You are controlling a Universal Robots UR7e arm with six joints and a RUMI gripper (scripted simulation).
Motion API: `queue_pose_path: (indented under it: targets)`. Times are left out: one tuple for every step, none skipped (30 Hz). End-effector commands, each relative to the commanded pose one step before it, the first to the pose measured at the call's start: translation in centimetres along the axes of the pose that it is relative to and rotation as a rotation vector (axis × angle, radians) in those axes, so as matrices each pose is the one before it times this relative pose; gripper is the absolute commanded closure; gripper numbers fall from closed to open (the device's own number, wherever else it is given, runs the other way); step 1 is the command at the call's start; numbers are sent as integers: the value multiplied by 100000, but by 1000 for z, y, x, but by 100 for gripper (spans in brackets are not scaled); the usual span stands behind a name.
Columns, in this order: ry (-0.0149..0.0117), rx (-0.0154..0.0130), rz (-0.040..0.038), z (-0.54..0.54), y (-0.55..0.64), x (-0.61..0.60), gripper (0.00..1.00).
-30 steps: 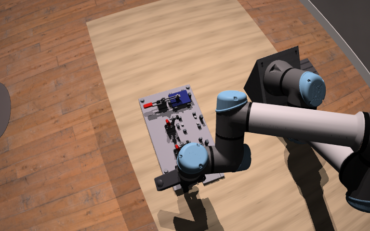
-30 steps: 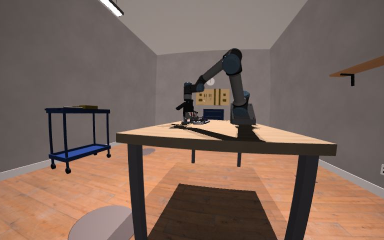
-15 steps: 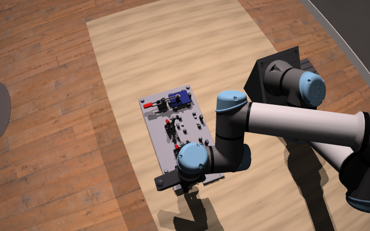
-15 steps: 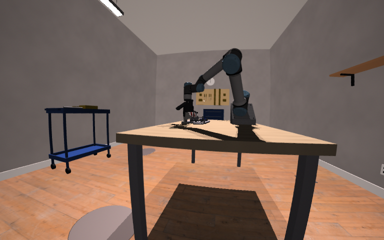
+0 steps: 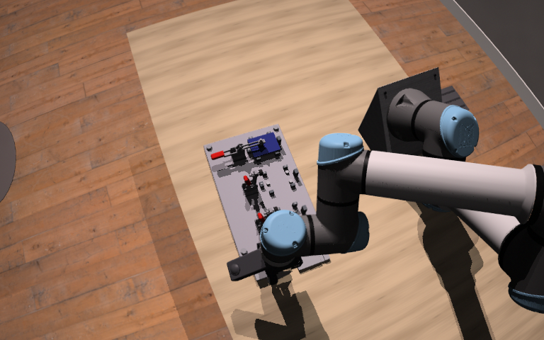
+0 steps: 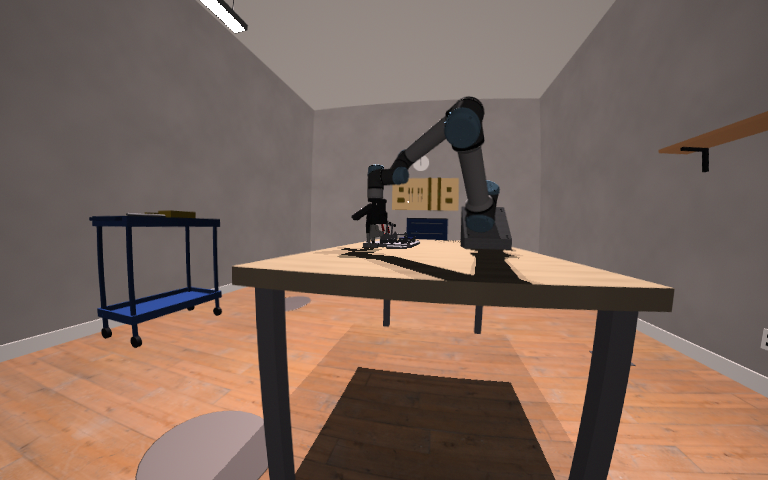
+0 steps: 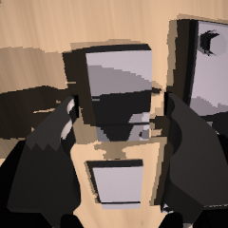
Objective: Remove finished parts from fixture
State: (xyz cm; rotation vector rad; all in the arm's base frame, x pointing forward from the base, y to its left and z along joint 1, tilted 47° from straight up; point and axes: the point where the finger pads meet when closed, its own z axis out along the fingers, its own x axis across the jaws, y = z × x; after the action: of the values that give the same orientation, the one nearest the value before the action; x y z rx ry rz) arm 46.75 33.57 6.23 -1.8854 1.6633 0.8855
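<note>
In the wrist view a grey finished part [image 7: 119,92] with a dark milled slot sits between my fingers over the wooden table, just off the fixture's edge. My gripper [image 7: 121,94] is open, with a small gap between each finger and the part. A second grey part [image 7: 116,182] lies flat on the table just below it. In the overhead view the gripper [image 5: 273,275] hangs under the wrist at the near end of the grey fixture plate [image 5: 262,189]. The blue blank [image 5: 264,145] sits clamped at the plate's far end.
Three red-handled toggle clamps [image 5: 217,154] [image 5: 246,178] [image 5: 260,216] and small black stops stand on the fixture plate. The plate's edge shows at the right of the wrist view [image 7: 209,71]. The arm's base [image 5: 405,109] stands to the right. A blue cart [image 6: 156,267] stands on the floor.
</note>
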Motion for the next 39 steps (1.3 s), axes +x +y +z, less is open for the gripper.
queue_pose_path:
  targets:
    - [1, 107, -28, -48, -38, -2, 60]
    - [0, 0, 0, 0, 0, 0, 60]
    - [0, 0, 0, 0, 0, 0, 60]
    - [0, 0, 0, 0, 0, 0, 60]
    - [0, 0, 0, 0, 0, 0, 60]
    - [0, 0, 0, 0, 0, 0, 60]
    - [0, 0, 0, 0, 0, 0, 60]
    - [0, 0, 0, 0, 0, 0, 60]
    - [0, 0, 0, 0, 0, 0, 60]
    - [0, 0, 0, 0, 0, 0, 60]
    - [0, 0, 0, 0, 0, 0, 60]
    - [0, 0, 0, 0, 0, 0, 60]
    - [0, 0, 0, 0, 0, 0, 60]
    - [0, 0, 0, 0, 0, 0, 60]
    - [0, 0, 0, 0, 0, 0, 60]
    - [0, 0, 0, 0, 0, 0, 60]
    - [0, 0, 0, 0, 0, 0, 60]
    - [0, 0, 0, 0, 0, 0, 60]
    - [0, 0, 0, 0, 0, 0, 60]
    - [0, 0, 0, -1, 0, 0, 60]
    - [0, 0, 0, -7, 0, 0, 60]
    - [0, 0, 0, -18, 0, 0, 60]
    - [0, 0, 0, -33, 0, 0, 60]
    - [0, 0, 0, -52, 0, 0, 60]
    - [0, 0, 0, -74, 0, 0, 60]
    - [0, 0, 0, -98, 0, 0, 60]
    - [0, 0, 0, -124, 0, 0, 60]
    - [0, 0, 0, -151, 0, 0, 60]
    - [0, 0, 0, -178, -1, 0, 60]
    - [0, 0, 0, -206, 1, 0, 60]
    - [0, 0, 0, -233, 0, 0, 60]
    - [0, 0, 0, -259, 0, 0, 60]
    - [0, 0, 0, -285, -1, 0, 60]
    - [-1, 0, 0, -309, 1, 0, 60]
    - [0, 0, 0, 0, 0, 0, 60]
    - [0, 0, 0, 0, 0, 0, 60]
    - [0, 0, 0, -331, -1, 0, 60]
    - [0, 0, 0, -351, 0, 0, 60]
    - [0, 0, 0, -368, 0, 0, 60]
